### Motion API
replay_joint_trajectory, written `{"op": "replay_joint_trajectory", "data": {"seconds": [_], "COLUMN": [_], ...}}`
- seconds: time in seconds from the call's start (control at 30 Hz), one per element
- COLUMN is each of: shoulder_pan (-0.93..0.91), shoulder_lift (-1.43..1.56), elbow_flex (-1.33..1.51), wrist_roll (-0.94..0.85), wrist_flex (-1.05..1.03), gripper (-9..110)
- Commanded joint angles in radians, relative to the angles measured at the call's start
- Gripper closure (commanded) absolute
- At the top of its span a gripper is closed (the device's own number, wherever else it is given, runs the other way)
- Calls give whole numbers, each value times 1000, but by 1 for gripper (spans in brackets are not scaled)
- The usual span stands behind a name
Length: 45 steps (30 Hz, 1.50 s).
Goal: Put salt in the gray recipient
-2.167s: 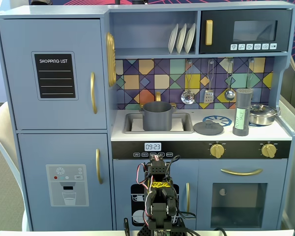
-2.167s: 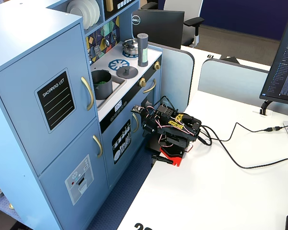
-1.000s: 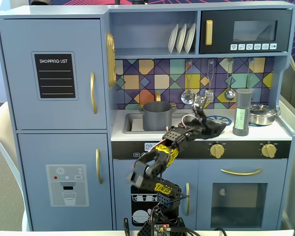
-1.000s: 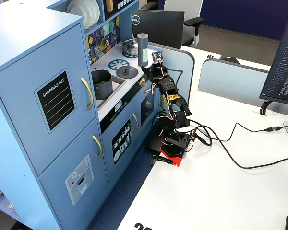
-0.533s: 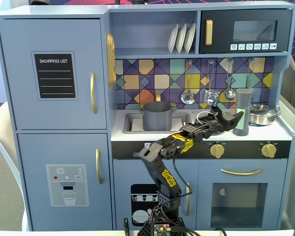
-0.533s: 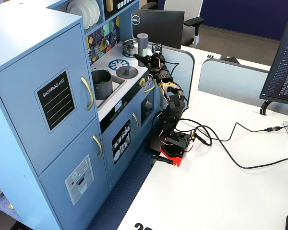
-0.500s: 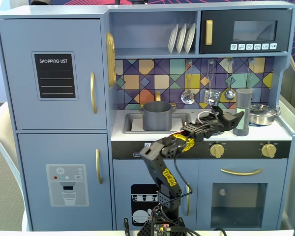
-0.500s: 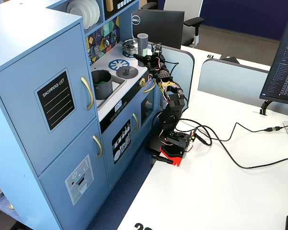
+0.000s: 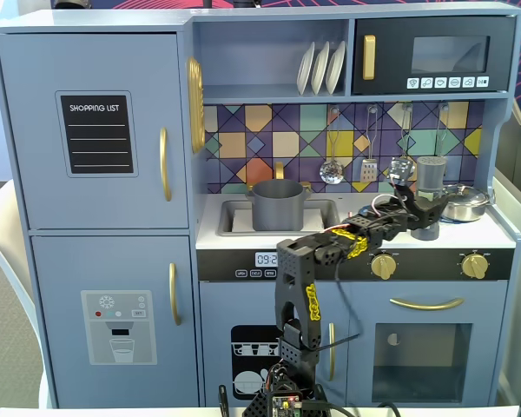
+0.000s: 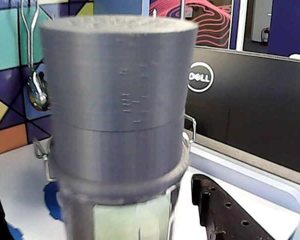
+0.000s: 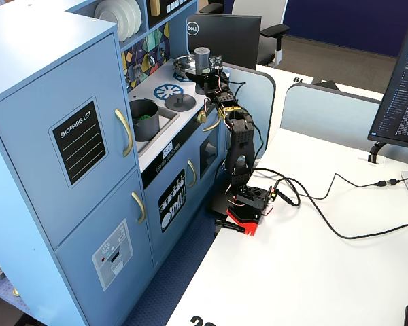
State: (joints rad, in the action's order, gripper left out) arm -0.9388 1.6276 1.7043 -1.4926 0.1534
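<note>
The salt shaker (image 10: 120,100), a tall gray cylinder with a pale green label low down, fills the wrist view. It stands on the white counter at the right of the toy kitchen (image 9: 431,174) and also shows in a fixed view (image 11: 202,58). My gripper (image 10: 95,189) is open around its lower body. One black finger (image 10: 225,210) is to its right and the other is at the left edge, with counter visible in the gaps. The gripper also shows in both fixed views (image 9: 417,210) (image 11: 205,76). The dark gray pot (image 9: 279,204) sits in the sink to the left (image 11: 144,117).
A shiny silver pan (image 9: 465,201) stands just behind and right of the shaker. A flat gray lid with a knob (image 11: 180,102) lies in front of the blue burner between sink and shaker. Utensils (image 9: 332,169) hang on the tiled back wall. A low side wall (image 9: 511,204) bounds the counter's right end.
</note>
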Motion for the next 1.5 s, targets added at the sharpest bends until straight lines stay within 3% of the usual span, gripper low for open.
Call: {"op": "replay_joint_trajectory", "data": {"seconds": [0.0, 0.2, 0.23, 0.33, 0.37, 0.57, 0.67, 0.83, 1.0, 1.2, 1.4, 1.47], "shoulder_pan": [6, 28, 32, 58, 63, 86, 104, 235, 479, 742, 911, 953], "shoulder_lift": [-74, -179, -192, -222, -224, -95, 67, 360, 528, 499, 407, 380], "elbow_flex": [-175, -299, -316, -360, -367, -362, -344, -325, -261, -376, -499, -523], "wrist_roll": [-17, -20, -32, -60, -25, 123, 238, 632, 1124, 1767, 2286, 2381], "wrist_flex": [15, 12, 12, 20, 38, 95, -54, -535, -770, -948, -1054, -1037], "gripper": [50, 55, 60, 96, 101, 101, 101, 101, 101, 101, 101, 101]}}
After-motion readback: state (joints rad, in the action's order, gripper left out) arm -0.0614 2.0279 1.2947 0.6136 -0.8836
